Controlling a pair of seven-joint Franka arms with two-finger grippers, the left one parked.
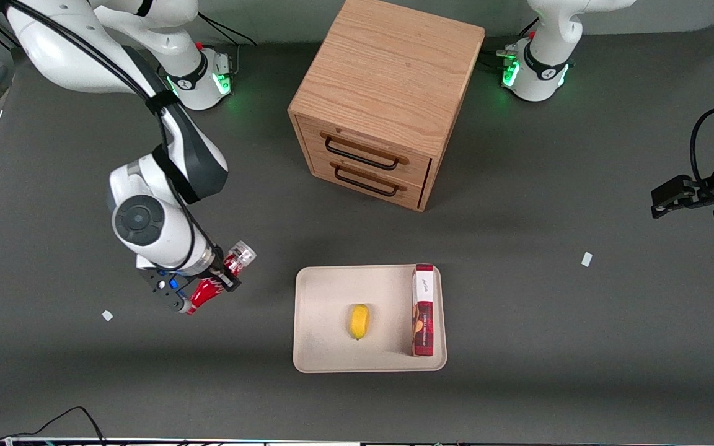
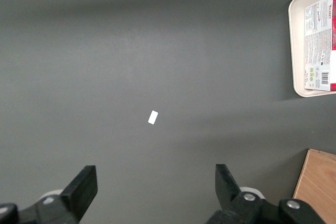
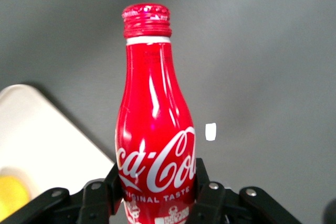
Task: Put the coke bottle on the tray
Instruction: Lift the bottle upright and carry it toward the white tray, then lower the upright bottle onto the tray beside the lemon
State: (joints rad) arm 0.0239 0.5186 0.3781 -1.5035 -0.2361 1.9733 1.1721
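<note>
My right gripper (image 1: 211, 286) is shut on the coke bottle (image 1: 214, 286), a slim red bottle with white script and a silver base. It holds the bottle tilted above the table, toward the working arm's end from the tray (image 1: 326, 297). In the right wrist view the bottle (image 3: 155, 129) fills the middle, clamped low on its body between both fingers (image 3: 202, 182). The cream-beige tray's corner (image 3: 37, 129) shows beside it. The tray's edge also shows in the left wrist view (image 2: 296, 51).
On the tray lie a yellow fruit (image 1: 359, 321) and a red-and-white box (image 1: 423, 310). A wooden two-drawer cabinet (image 1: 382, 99) stands farther from the front camera. Small white scraps (image 1: 107, 315) (image 1: 587, 259) lie on the dark table.
</note>
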